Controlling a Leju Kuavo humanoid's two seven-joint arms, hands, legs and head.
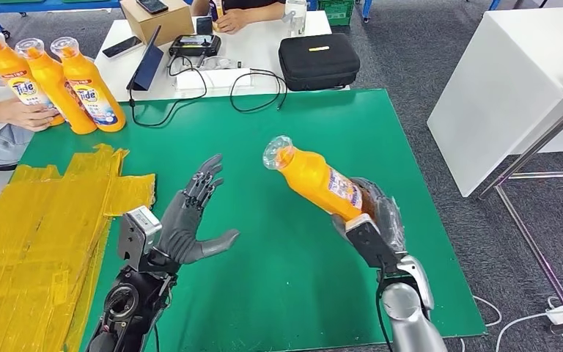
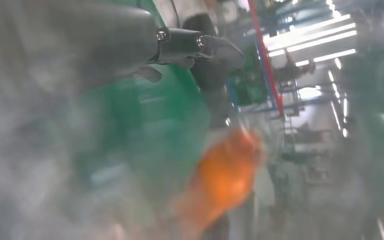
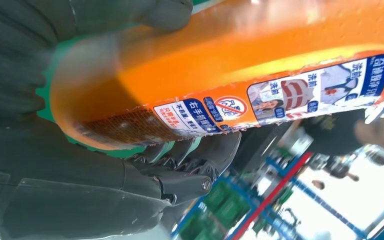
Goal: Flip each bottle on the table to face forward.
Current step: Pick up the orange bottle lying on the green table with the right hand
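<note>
The right hand (image 1: 370, 213) grips an orange bottle (image 1: 314, 176) by its base, holding it tilted above the green mat (image 1: 337, 125) with its clear cap end raised and pointing toward the mat's far-left corner; the right wrist view shows the label's small-print side. The left hand (image 1: 194, 213) is held over the mat, left of the bottle and apart from it, fingers spread and holding nothing. Three more orange bottles (image 1: 59, 81) stand upright at the mat's far-left corner, a person's hand (image 1: 26, 114) resting on them.
</note>
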